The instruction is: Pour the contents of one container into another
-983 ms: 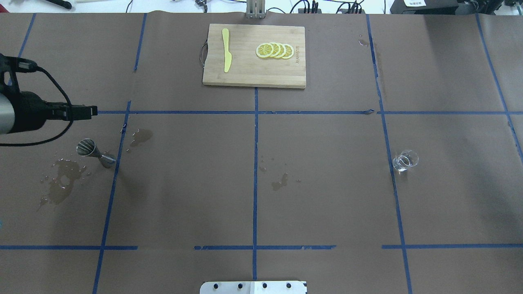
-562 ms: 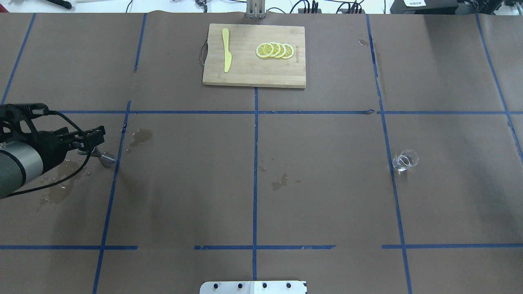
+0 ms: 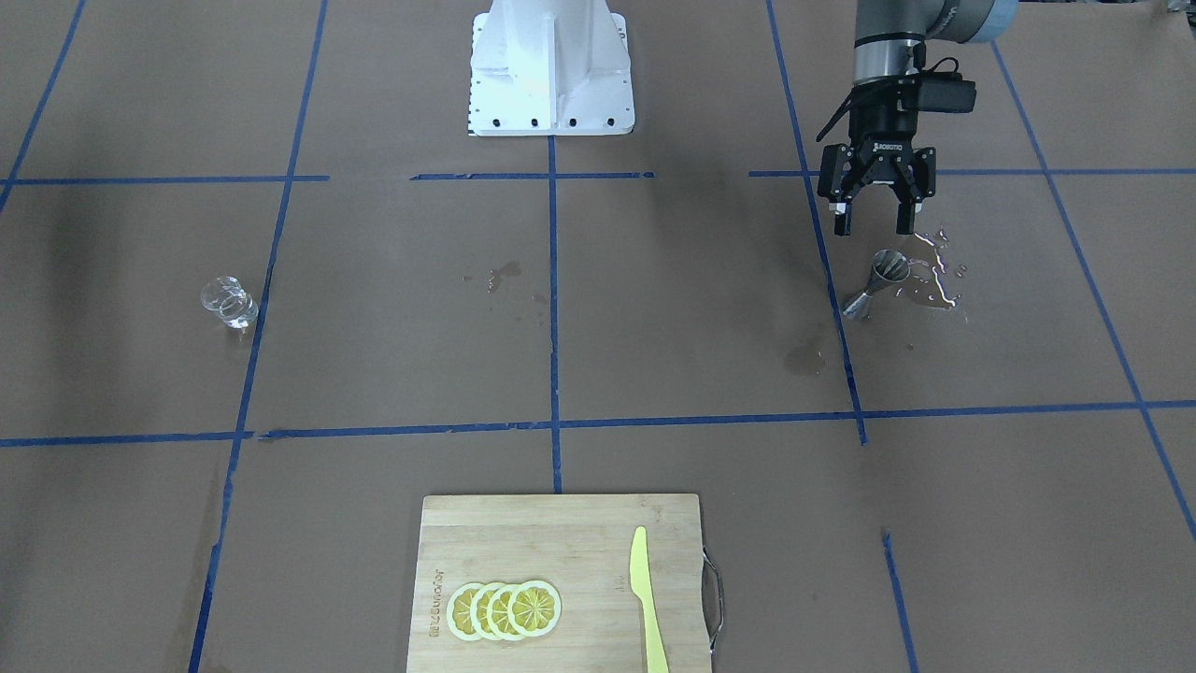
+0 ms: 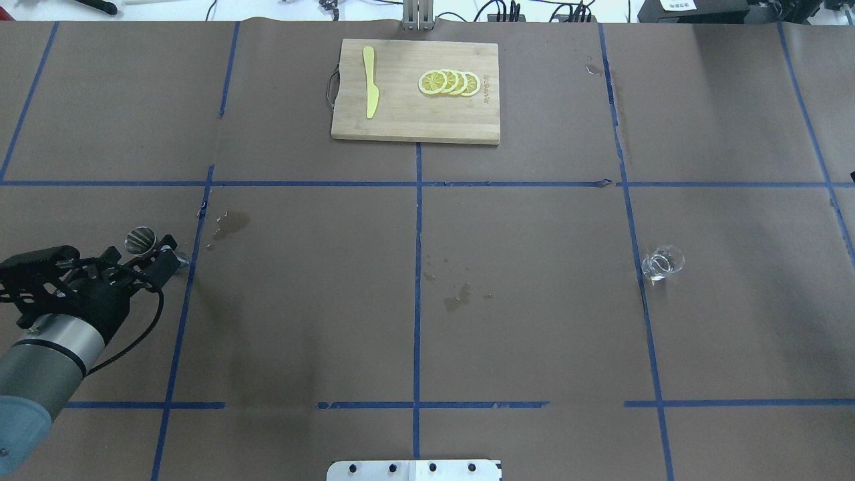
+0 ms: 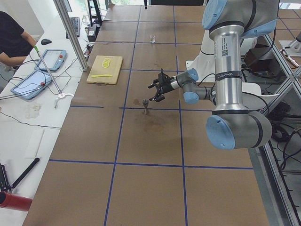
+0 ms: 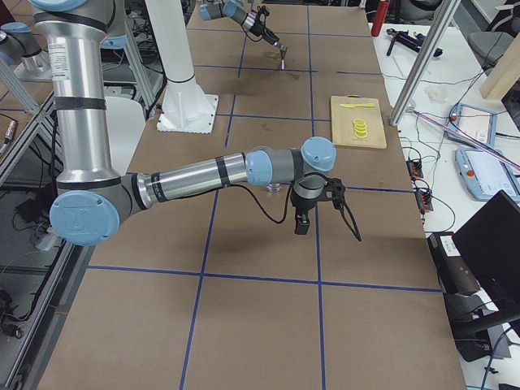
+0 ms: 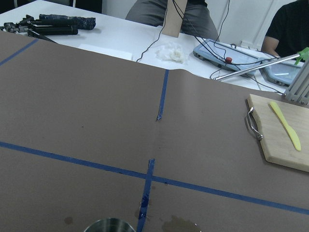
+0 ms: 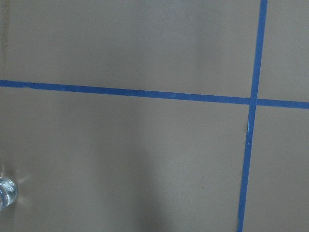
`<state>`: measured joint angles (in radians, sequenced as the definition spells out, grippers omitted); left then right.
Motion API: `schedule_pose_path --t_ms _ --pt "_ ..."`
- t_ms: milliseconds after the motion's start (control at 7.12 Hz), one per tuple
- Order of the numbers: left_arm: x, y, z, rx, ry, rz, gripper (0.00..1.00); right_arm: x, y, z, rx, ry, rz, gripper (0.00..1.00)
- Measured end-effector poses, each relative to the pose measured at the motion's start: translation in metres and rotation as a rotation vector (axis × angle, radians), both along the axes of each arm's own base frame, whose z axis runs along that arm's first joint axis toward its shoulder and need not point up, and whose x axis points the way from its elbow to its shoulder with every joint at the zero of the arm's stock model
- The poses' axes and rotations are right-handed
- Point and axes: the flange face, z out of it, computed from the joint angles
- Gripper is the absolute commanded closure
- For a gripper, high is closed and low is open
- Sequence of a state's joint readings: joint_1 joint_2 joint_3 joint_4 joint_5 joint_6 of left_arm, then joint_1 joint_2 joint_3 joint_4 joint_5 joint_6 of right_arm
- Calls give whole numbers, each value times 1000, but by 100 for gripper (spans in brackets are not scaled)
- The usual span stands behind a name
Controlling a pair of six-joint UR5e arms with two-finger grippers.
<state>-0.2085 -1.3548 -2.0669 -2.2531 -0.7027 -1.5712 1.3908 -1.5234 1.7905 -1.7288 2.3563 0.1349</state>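
Observation:
The steel jigger [image 3: 874, 285] stands upright on the brown paper on the robot's left side, beside a wet patch. My left gripper [image 3: 874, 224] hangs open just on the robot's side of it and a little above it, fingers spread and empty. From overhead the gripper [image 4: 170, 252] covers the lower half of the jigger [image 4: 140, 240]. The jigger's rim [image 7: 110, 226] shows at the bottom of the left wrist view. The clear glass cup [image 4: 662, 262] stands alone on the right side. My right gripper [image 6: 301, 219] shows mainly in the exterior right view, near the cup; I cannot tell its state.
A wooden cutting board [image 4: 414, 117] with lemon slices [image 4: 449, 83] and a yellow knife [image 4: 369, 81] lies at the far middle. Water stains [image 4: 457, 297] mark the paper. A person [image 5: 11, 42] sits beyond the table's far edge with tablets.
My left gripper has swung from beyond the jigger, across it, to the robot's side of it. The jigger and the glass cup have not moved.

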Motion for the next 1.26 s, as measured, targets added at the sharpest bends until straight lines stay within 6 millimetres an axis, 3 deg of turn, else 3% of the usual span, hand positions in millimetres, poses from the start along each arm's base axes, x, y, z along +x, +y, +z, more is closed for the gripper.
schedule_pose_path --t_ms 421,1264 --pt "19 12 43 55 -101 -50 1 -2 0 -1 3 0 -5 0" --pt "72 6 91 72 -188 -64 3 -4 0 -2 5 -1 -8 0"
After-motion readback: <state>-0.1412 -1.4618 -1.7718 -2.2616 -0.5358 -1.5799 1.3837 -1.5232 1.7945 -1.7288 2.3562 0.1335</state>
